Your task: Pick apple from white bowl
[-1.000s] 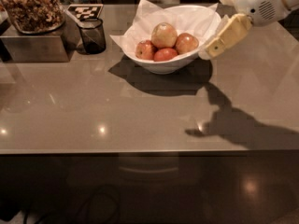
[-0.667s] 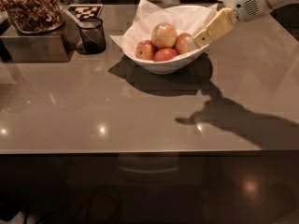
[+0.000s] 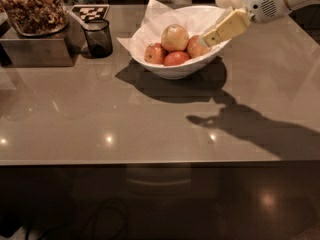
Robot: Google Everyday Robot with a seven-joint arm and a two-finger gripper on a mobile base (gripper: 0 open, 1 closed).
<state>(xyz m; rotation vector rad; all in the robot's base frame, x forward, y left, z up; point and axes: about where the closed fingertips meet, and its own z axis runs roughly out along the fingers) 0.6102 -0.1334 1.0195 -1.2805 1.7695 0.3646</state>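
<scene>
Gripper (image 3: 214, 31) nearer apple (image 3: 175, 37), over white bowl (image 3: 176, 73)

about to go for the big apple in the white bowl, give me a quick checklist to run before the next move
1. Target in view: ok. The apple sits in the white bowl, on top of the smaller apples.
2. Top of the apple uncovered: ok. Nothing lies over it.
3. Gripper lined up on the apple: not ok. The gripper is at the bowl's right rim, to the right of the apple and not on it.
4. Free path to the apple: not ok. One smaller apple lies between gripper and target; whether they touch, cannot tell.
5. Clutter clear of the approach: ok. The dark glass cup stands off to the left of the bowl.
</scene>
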